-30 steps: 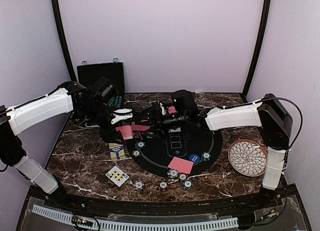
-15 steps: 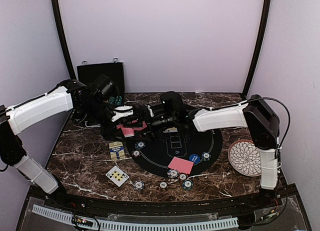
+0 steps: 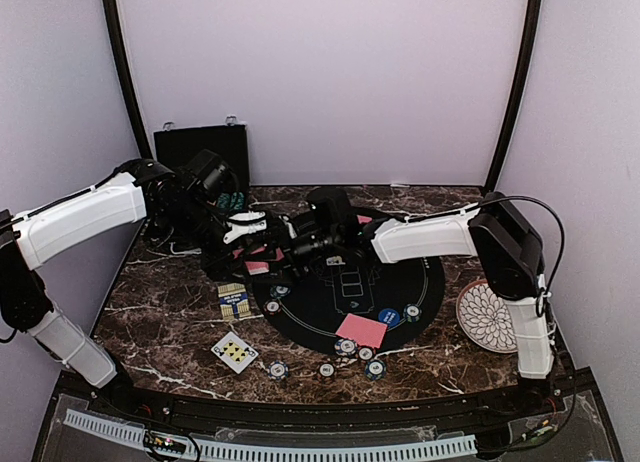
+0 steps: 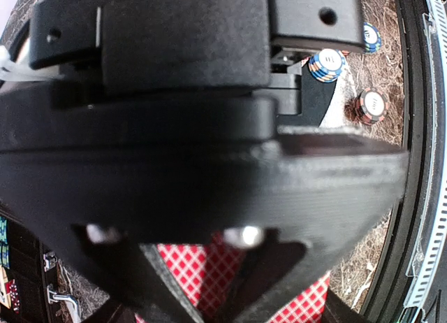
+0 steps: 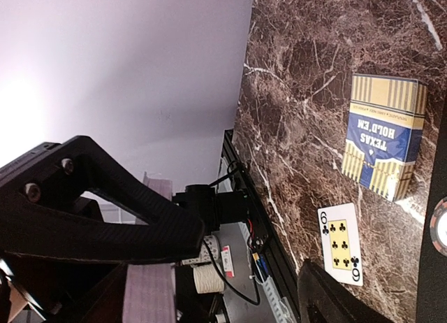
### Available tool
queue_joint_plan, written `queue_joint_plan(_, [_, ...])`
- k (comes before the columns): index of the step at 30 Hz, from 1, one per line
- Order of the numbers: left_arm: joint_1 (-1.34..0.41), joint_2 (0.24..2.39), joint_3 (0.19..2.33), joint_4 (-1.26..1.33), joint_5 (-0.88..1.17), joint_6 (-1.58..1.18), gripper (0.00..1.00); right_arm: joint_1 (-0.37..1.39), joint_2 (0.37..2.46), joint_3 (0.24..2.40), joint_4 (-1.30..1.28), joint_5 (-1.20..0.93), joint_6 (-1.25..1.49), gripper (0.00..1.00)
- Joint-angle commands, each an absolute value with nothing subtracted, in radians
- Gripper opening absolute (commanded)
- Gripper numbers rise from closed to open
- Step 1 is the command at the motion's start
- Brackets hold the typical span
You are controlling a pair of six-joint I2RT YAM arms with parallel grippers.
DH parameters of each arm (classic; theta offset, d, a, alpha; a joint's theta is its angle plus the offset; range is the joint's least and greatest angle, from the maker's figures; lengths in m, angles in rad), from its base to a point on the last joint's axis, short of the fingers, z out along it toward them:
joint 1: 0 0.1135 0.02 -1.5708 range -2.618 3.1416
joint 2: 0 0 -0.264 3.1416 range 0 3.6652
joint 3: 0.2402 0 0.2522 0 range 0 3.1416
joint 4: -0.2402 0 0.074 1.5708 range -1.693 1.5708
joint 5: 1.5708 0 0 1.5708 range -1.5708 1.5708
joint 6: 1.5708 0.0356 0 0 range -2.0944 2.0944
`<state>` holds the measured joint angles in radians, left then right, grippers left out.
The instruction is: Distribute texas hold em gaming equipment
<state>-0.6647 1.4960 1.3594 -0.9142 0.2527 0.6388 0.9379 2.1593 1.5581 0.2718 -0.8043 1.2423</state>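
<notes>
Where the two arms met over the far left part of the dark marble-patterned tabletop (image 3: 160, 312), the left end effector (image 3: 250, 248) was pinched shut on red-pink-backed playing cards (image 4: 183, 267). Their checked backs showed between its black fingers (image 4: 157, 295) in the left wrist view; how many cards it held could not be told. The right end effector (image 3: 292, 244) hovered just beside it, reaching in from the right. Its jaws stood wide apart with nothing seen gripped between them. The right wrist view showed its upper finger (image 5: 105, 218) and the tip of the other at the lower edge. Whether it touched the held cards could not be told.

A black round felt mat (image 3: 420, 282) lay at the middle of the tabletop. On its near part rested a face-down pink-backed card (image 3: 362, 330), with a blue disc button (image 3: 389, 317) just beside it and a small edge-striped poker chip (image 3: 412, 312) next to that. More striped chips (image 3: 346, 347) sat along the mat's near rim, and further chips (image 3: 278, 369) lay on the marble. Left of the mat lay a yellow-and-blue card box (image 5: 384, 134) printed TEXAS HOLD EM. Nearer the arms' bases lay a face-up six of clubs (image 5: 340, 242). A white petal-patterned round plate (image 3: 495, 317) sat at the right, and a black hard case (image 3: 202, 147) stood against the back wall at the far left.
</notes>
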Motion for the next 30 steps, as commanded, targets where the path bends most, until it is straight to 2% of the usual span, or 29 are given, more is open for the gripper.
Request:
queue_joint_plan(1, [-0.662,1.482,1.394,-0.917,0.269,0.639,0.00,0.933,2.159,1.567,0.248,-0.801,1.224,0.76])
queue_joint_plan(18, [-0.662,1.476,1.388,-0.911,0.260,0.640,0.00,0.876,2.022,1.440,0.142,-0.758,1.120,0.64])
queue_joint_plan(30, [-0.661,1.481,1.382,-0.907,0.257,0.640,0.00,0.867,1.944,1.427,0.192,-0.776,1.154,0.40])
